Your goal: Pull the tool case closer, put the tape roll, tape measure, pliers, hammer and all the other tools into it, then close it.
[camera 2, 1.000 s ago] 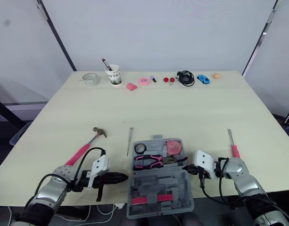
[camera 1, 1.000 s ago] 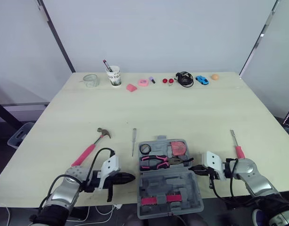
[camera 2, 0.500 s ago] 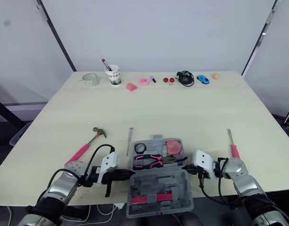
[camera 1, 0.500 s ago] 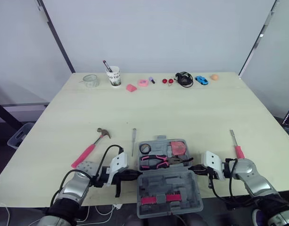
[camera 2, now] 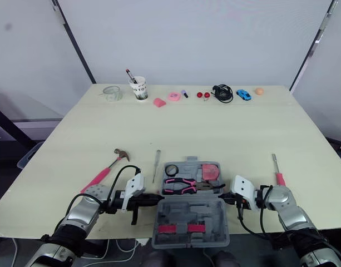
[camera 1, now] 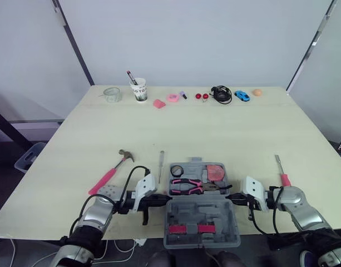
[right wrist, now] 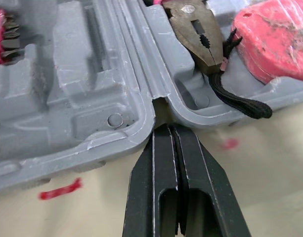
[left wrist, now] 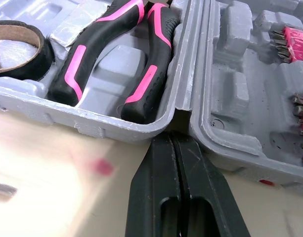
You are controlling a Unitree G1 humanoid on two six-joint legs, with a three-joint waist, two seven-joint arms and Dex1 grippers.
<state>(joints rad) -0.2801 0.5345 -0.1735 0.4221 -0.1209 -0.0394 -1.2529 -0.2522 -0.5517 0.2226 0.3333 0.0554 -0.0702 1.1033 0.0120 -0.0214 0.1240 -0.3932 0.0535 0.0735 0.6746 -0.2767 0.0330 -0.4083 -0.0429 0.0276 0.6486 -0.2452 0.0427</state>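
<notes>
The left hand (camera 1: 163, 197) has slid in to the hinge notch of the open tool case (camera 1: 199, 214), opposite the right hand (camera 1: 230, 196), both with fingers together, likely steadying it at the near edge of the worktop (camera 1: 215, 133).

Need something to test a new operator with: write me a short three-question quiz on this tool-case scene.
1. True or false: the hammer already lies inside the tool case.
2. Which of these is in the case? A. the pliers B. a paper cup C. a toy car
3. Fill in: the left gripper and the right gripper each point at the hinge notch on one side of the case, and the fingers of both are ___.

Key: 1 false, it lies on the table to the robot's left of the case. 2 A. 3 shut.
</notes>
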